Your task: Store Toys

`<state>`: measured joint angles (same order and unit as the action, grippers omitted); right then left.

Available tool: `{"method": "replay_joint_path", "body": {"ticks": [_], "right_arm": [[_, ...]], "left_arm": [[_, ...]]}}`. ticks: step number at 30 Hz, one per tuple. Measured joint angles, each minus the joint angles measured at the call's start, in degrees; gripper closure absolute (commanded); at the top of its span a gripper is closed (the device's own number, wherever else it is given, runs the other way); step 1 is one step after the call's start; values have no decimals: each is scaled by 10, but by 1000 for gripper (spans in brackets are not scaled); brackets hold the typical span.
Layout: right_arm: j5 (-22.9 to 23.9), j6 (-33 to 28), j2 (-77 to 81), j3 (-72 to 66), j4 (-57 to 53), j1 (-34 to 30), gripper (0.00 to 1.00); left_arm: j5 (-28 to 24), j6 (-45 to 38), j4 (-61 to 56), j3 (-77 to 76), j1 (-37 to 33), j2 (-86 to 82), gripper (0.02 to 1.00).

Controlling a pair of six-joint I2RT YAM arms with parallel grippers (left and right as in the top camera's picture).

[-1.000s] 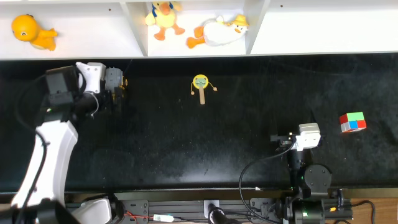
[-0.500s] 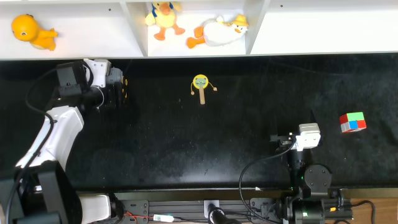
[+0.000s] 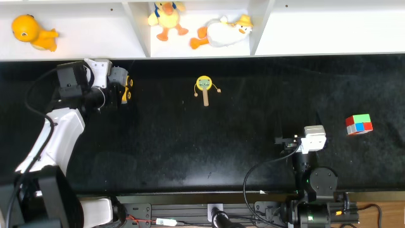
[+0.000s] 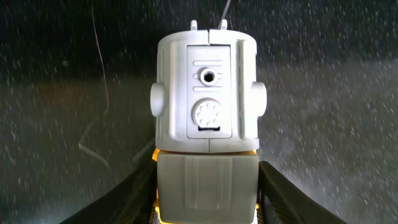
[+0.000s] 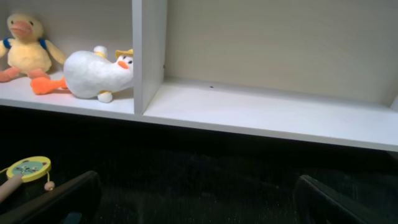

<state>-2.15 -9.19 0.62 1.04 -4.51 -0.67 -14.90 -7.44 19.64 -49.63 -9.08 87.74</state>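
an orange duck (image 3: 33,31) is kept in the shelf's (image 3: 316,39) left compartment, with a yellow duck (image 3: 167,18) and a white goose (image 3: 221,31) in the middle one. a toy robot (image 4: 207,93) is clamped by the left gripper (image 3: 117,88) near the tabletop's (image 3: 190,145) far-left corner. the right gripper (image 5: 199,196) is spread wide.

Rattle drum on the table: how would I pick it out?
Start at the black table below the white shelf. Midway along, in front of the white plush duck, lies the rattle drum. It alone has a round yellow face on a wooden handle.
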Motion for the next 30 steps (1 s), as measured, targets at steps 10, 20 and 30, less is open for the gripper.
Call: {"method": "replay_joint_path", "body": {"ticks": [10, 20, 30], "right_arm": [[0, 0, 0, 0, 0, 0, 5], [0, 0, 0, 0, 0, 0, 5], [0, 0, 0, 0, 0, 0, 5]], "left_arm": [[6, 0, 88, 4, 0, -143, 619], [6, 0, 62, 1, 0, -162, 621], [-1, 0, 58, -117, 1, -56, 621]]}}
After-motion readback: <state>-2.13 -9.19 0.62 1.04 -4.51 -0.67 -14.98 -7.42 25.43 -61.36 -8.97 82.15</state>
